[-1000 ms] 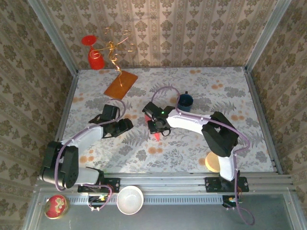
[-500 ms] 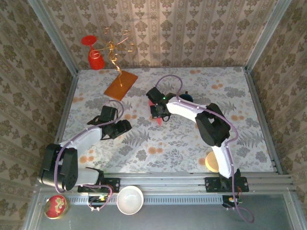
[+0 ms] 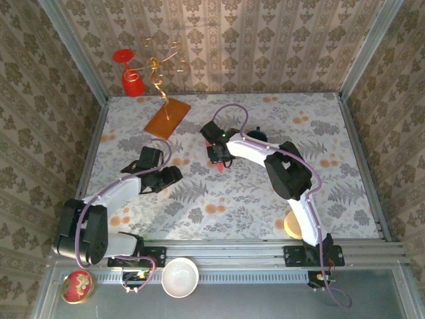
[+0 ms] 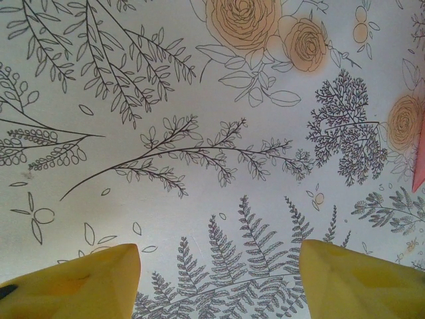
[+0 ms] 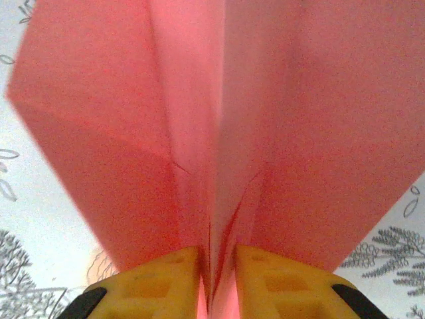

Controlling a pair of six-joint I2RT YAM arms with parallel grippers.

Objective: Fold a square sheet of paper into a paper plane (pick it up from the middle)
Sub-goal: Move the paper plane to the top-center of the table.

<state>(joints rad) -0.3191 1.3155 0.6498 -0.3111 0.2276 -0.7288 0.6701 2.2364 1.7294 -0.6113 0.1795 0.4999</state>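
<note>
Two grippers are seen above a flower-patterned table surface [image 3: 265, 199]. The right gripper [image 3: 220, 158] is pressed together on a pink-red folded paper plane [image 3: 218, 170], which is held near the middle of the surface, somewhat toward the far edge. In the right wrist view its yellow fingers [image 5: 166, 276] are shown nearly touching. The plane's centre crease is pinched between them, and the two wings are spread out to either side beyond the fingertips. From above, the plane's pointed tip is directed toward the near edge, and a further red corner is seen on the far side of the gripper. Whether the tip touches the surface cannot be told.

The left gripper [image 3: 171, 175] is placed to the left of the plane, apart from it, toward the left edge. Its yellow fingers [image 4: 80, 279] are spread wide over the printed surface in the left wrist view. A thin strip of the pink-red paper is caught at the right border of that view.

A flat orange-brown rectangular board [image 3: 167, 117] is laid near the far edge, left of the plane. A dark blue cup [image 3: 257, 138] is set just right of the right gripper's wrist.
</note>
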